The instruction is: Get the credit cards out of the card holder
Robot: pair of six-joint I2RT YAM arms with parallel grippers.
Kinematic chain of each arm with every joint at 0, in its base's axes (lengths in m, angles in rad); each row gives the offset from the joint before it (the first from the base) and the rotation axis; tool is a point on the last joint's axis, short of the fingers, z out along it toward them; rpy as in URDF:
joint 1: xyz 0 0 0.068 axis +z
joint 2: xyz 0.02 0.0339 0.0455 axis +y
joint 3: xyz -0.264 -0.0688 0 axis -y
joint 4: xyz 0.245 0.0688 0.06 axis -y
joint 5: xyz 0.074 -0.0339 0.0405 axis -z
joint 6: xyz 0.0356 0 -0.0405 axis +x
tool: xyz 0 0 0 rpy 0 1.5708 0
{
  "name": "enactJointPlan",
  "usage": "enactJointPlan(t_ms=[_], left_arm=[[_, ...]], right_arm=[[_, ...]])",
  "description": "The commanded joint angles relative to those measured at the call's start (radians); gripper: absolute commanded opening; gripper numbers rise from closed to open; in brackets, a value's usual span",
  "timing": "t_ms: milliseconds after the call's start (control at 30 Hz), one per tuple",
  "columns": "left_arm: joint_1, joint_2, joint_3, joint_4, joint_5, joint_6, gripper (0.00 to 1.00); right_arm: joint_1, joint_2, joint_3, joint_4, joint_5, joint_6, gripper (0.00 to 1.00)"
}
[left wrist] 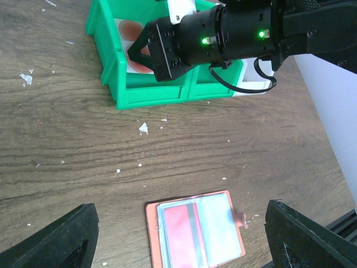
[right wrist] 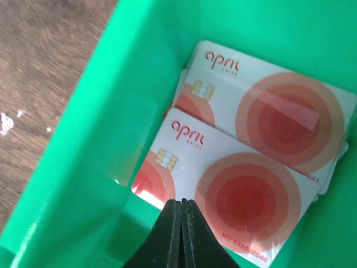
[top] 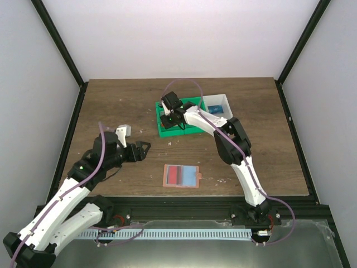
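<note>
Right hand (right wrist: 181, 203) pinched shut | credit cards (right wrist: 245, 201) just beneath, inside green bin (right wrist: 83, 139)

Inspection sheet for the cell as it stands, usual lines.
Surface: wooden table.
Job's things: card holder lies open near the front edge, with a red card in one pocket; at least two credit cards are stacked in the green bin.
Clutter: white bin holds something blue; white flecks on the wood.
Grippers: left gripper open, empty; right gripper shut, tips over the top card.
Cables: purple cable along each arm.
Surroundings: white walls, black frame posts.
</note>
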Motion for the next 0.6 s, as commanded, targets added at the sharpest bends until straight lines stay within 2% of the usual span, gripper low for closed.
enactJointPlan(t_ms=[0, 233, 567], left_arm=[[0.004, -0.014, -0.011, 0.003, -0.001, 0.010, 0.84], [0.005, -0.008, -0.011, 0.004, 0.001, 0.012, 0.84], [0.004, -0.005, -0.011, 0.005, -0.003, 0.011, 0.84]], right_arm=[[-0.006, -0.007, -0.010, -0.060, -0.013, -0.039, 0.00], [-0.006, 0.003, -0.032, -0.067, -0.060, -0.073, 0.00], [-0.006, 0.052, -0.013, -0.087, -0.030, -0.094, 0.01]])
